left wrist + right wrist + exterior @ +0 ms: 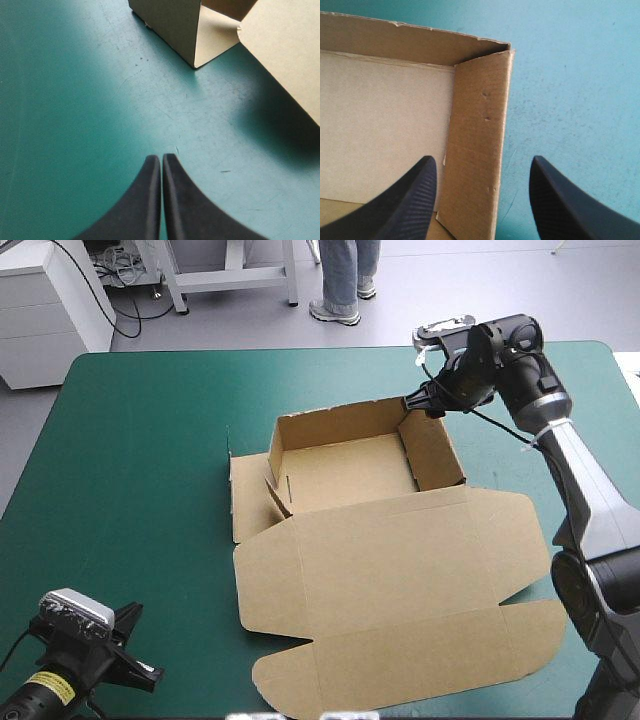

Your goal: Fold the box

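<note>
1. Box (385,560) — brown board, mid-table on the teal-green cover (130,460), toward the right side.
2. Far part is an open tray w/ far & right walls up. The left wall is only partly raised, and a flap lies flat beside it.
3. Lid lies flat toward the near edge, flaps spread.
4. Right gripper (480,165) — fingers wide apart above the tray's right wall by the far-right corner, not yet astride it.
5. Left gripper (161,159): fingers pressed together, nothing between, over bare cover near the near-left corner, well apart from the box.
</note>
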{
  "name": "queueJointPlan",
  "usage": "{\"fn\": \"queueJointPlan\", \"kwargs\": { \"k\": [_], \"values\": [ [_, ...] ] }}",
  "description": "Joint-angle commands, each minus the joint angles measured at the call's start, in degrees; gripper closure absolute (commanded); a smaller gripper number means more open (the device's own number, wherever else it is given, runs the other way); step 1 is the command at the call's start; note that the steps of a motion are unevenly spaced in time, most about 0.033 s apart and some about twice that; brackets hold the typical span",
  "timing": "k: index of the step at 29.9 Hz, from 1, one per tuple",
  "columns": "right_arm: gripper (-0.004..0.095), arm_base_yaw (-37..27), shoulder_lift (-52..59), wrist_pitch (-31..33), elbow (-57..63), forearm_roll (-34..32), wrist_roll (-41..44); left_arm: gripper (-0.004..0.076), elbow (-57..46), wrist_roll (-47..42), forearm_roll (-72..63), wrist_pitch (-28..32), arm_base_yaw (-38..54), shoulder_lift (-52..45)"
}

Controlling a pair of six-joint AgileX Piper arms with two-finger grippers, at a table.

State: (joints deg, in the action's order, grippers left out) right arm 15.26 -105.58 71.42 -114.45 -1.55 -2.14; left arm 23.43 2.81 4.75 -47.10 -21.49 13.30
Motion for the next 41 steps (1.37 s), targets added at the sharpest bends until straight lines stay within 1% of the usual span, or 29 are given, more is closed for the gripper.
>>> {"fn": "queueJointPlan", "kwargs": {
  "k": [1,10,15,20,23,25,26,27,28,30,31,36,41],
  "values": [
    [0.0388,-0.45,4.11,0.37,-1.71,-0.69,-0.13,0.0730,2.19,-0.51,-0.36,3.07,0.16,0.56],
    [0.0388,-1.82,-1.58,0.37,-1.15,-0.42,-0.96,0.0730,2.19,-0.51,-0.36,3.42,0.16,0.56],
    [0.0388,-2.33,-6.67,0.37,-1.15,1.55,-0.86,0.0730,2.19,-0.51,-0.12,3.42,0.16,0.56],
    [0.0394,-2.33,-10.33,0.37,-1.15,3.52,1.74,0.0730,2.19,-0.51,-0.12,3.42,0.16,0.56],
    [0.0403,-2.33,-11.17,0.37,-1.06,3.53,2.14,0.0730,2.19,-0.51,-0.12,3.42,0.16,0.56],
    [0.0445,-2.33,-11.55,0.37,-1.06,3.42,2.14,0.0730,2.19,-0.51,-0.12,3.42,0.16,0.56],
    [0.0488,-2.33,-11.64,0.37,-1.06,3.42,2.14,0.0730,2.19,-0.51,-0.12,3.42,0.16,0.56],
    [0.0552,-2.33,-11.69,0.37,-1.06,3.42,2.14,0.0730,2.19,-0.51,-0.12,3.42,0.16,0.56],
    [0.0642,-2.33,-11.69,0.37,-1.06,3.42,2.14,0.0730,2.19,-0.51,-0.12,3.42,0.16,0.56],
    [0.0867,-2.33,-11.69,0.37,-1.06,3.42,2.14,0.0731,2.19,-0.51,-0.12,3.42,0.16,0.56],
    [0.0925,-2.33,-11.69,0.37,-1.06,3.42,2.14,0.0730,2.19,-0.51,-0.12,3.42,0.16,0.56],
    [0.0926,-2.33,-10.38,0.37,-1.16,3.53,2.14,0.0731,2.19,-0.51,-0.12,3.42,0.16,0.56],
    [0.0926,-2.33,-3.47,0.37,-1.16,3.32,1.63,0.0730,2.19,-0.51,-0.12,3.42,0.16,0.56]
  ]
}}
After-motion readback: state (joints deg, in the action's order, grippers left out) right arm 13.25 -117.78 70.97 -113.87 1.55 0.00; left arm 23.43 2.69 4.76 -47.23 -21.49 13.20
